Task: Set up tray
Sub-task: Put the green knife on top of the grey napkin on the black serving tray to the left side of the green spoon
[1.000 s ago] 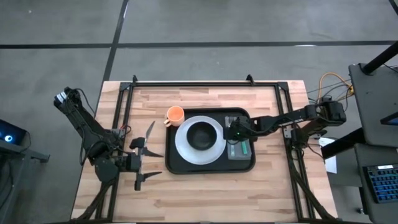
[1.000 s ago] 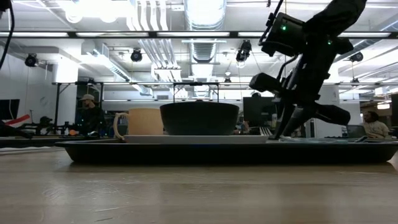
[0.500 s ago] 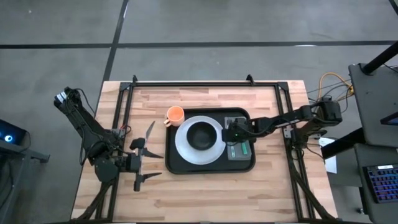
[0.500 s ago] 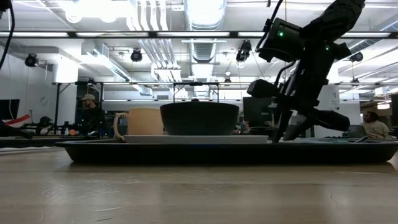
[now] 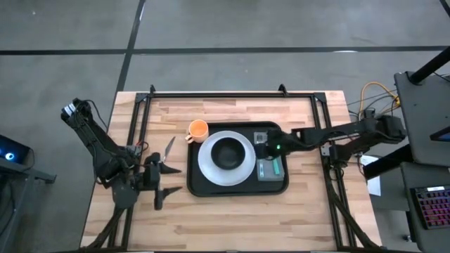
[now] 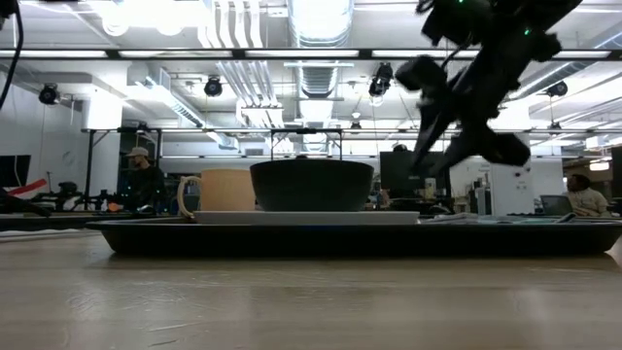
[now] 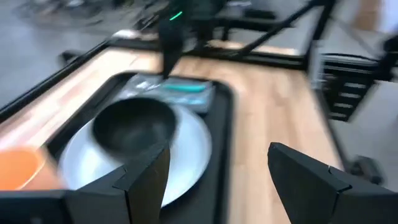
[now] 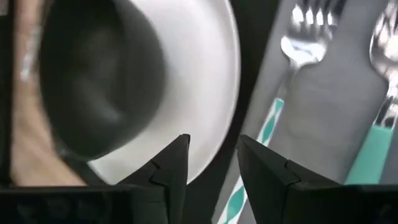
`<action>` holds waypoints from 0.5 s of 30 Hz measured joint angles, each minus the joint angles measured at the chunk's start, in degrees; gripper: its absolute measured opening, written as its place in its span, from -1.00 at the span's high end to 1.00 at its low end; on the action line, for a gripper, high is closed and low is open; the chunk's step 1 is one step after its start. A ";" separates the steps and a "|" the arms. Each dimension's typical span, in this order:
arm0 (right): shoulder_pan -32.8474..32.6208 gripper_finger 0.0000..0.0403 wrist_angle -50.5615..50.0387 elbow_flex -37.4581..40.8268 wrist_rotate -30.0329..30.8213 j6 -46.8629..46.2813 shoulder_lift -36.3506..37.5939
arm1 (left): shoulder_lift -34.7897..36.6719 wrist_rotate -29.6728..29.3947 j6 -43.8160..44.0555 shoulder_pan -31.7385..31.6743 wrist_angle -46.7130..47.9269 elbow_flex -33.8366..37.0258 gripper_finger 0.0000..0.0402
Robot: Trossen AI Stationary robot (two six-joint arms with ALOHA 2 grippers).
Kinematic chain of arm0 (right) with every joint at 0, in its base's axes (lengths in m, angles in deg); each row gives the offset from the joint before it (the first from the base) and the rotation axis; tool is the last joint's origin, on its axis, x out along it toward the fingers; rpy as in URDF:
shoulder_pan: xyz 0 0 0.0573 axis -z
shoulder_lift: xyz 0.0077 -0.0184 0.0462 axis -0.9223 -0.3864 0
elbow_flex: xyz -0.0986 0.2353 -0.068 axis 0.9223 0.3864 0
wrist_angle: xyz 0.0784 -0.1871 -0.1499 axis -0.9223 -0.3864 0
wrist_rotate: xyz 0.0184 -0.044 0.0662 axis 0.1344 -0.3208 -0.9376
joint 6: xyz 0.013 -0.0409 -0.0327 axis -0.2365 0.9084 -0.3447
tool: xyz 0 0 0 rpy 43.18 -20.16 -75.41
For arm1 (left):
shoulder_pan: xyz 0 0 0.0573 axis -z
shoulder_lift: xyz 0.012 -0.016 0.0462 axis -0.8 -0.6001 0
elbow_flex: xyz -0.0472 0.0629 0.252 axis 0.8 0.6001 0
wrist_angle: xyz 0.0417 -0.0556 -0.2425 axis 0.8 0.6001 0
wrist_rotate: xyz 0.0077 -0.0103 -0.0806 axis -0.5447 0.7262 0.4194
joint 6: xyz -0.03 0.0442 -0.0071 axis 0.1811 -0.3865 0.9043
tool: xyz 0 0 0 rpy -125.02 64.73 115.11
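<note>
The tray [image 5: 238, 191], black with rounded corners and a raised rim, lies on the wooden table [image 5: 232, 221] a little toward its right edge, long side running left to right. On the tray's left part sits a round white plate [image 5: 225, 159] with a dark bowl [image 5: 227, 152] in its middle. On the tray's right part lies a grey napkin [image 5: 271, 169] carrying cutlery with teal handles; the right wrist view shows a fork [image 8: 297, 43] and, beside it, a second utensil [image 8: 380, 99] whose head is cut off by the picture's edge. An orange cup [image 5: 198, 128] stands in the tray's far left corner, near the plate's rim.

The right gripper [image 5: 264, 149] hangs above the tray between the plate and the napkin, its arm reaching in from the table's right edge. In the low view it is raised clear of the tray, above the level of the bowl. Its 2 fingers [image 8: 169, 168] are spread a little apart and hold nothing, with the plate's rim and the tray floor showing through the gap.

The left gripper [image 5: 163, 176] waits over the table near its left edge, well apart from the tray, its 2 fingers [image 7: 149, 177] spread wide and empty, pointed toward the tray.
</note>
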 joint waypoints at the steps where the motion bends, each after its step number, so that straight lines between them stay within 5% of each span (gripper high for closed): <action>1: 0.08 0.35 -0.47 0.00 0.07 1.29 1.66 | 0.05 -0.97 3.54 0.00 3.03 0.00 -0.24; 9: 0.03 0.36 -6.94 0.00 0.36 12.62 13.67 | -2.30 -0.57 34.72 0.00 27.75 0.07 -0.22; 15: -0.06 0.34 -9.53 0.04 0.59 20.84 18.36 | -7.43 10.76 64.08 0.00 50.07 0.14 -0.22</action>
